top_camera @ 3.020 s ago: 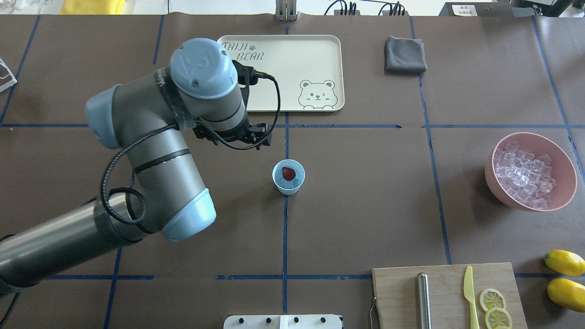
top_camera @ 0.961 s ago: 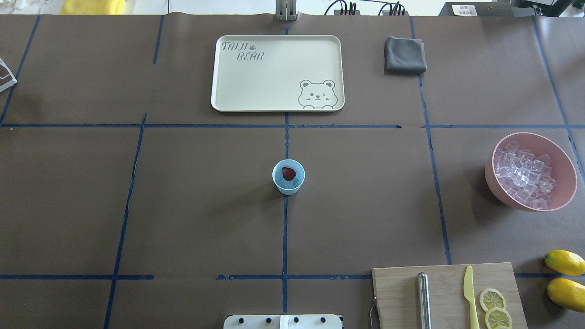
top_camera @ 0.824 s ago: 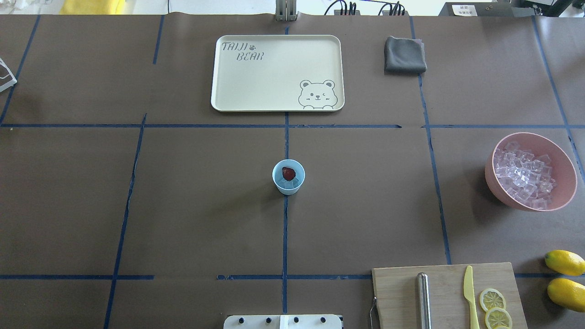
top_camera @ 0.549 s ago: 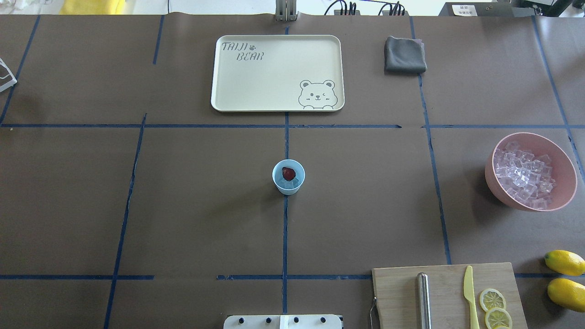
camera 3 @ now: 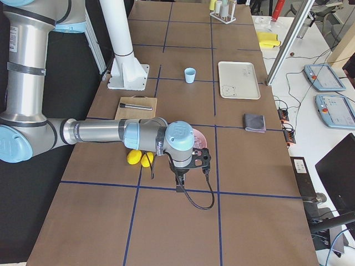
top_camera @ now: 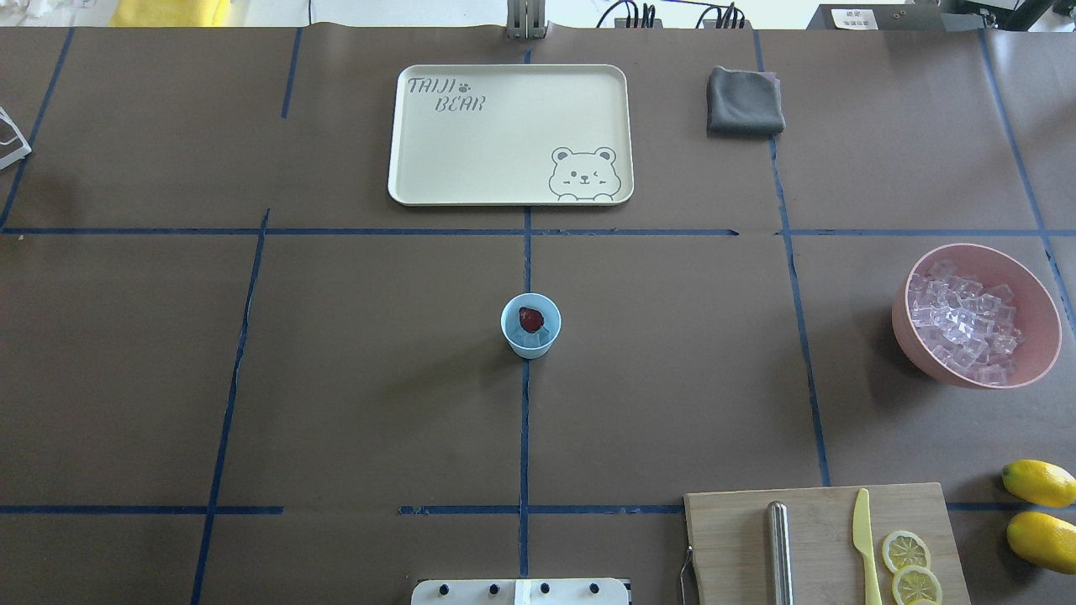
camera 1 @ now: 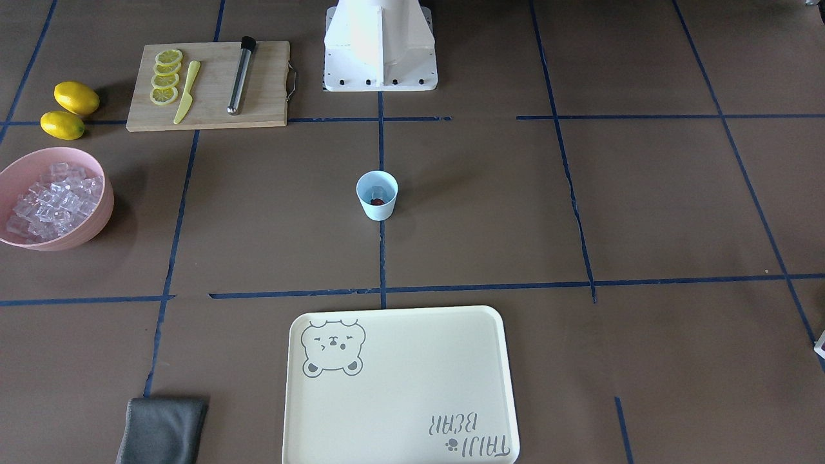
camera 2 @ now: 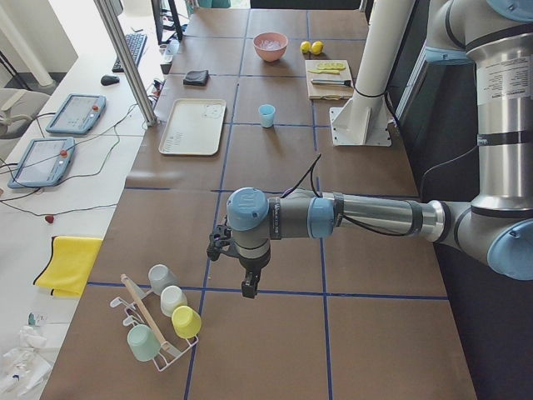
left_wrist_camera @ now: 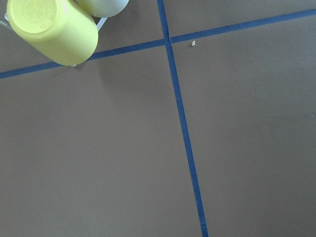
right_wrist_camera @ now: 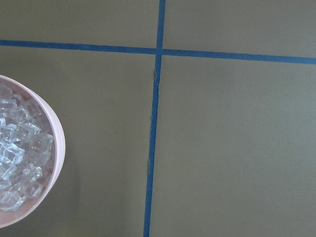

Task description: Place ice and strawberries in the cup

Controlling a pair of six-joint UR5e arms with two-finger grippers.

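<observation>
The light-blue cup (top_camera: pixel 530 346) stands upright at the table's middle, also in the front view (camera 1: pixel 377 209). The dark red strawberry (top_camera: pixel 530 318) lies in it on top of ice cubes (top_camera: pixel 540 336). More ice (top_camera: pixel 962 319) fills the pink bowl (top_camera: pixel 901 332) at the right. Neither arm is over the table in the overhead or front view. My left gripper (camera 2: pixel 247 287) shows only in the exterior left view, far from the cup; my right gripper (camera 3: pixel 180 185) shows only in the exterior right view, near the pink bowl. I cannot tell whether either is open or shut.
A cream tray (top_camera: pixel 403 181) and a grey cloth (top_camera: pixel 744 101) lie at the back. A cutting board (top_camera: pixel 731 538) with a knife, a steel rod and lemon slices sits front right, two lemons (top_camera: pixel 1040 483) beside it. A cup rack (camera 2: pixel 162 321) stands near my left gripper.
Three seconds ago my left arm hung over the table just left of the cup; it has since left the overhead view. Cup, strawberry and ice have not moved.
</observation>
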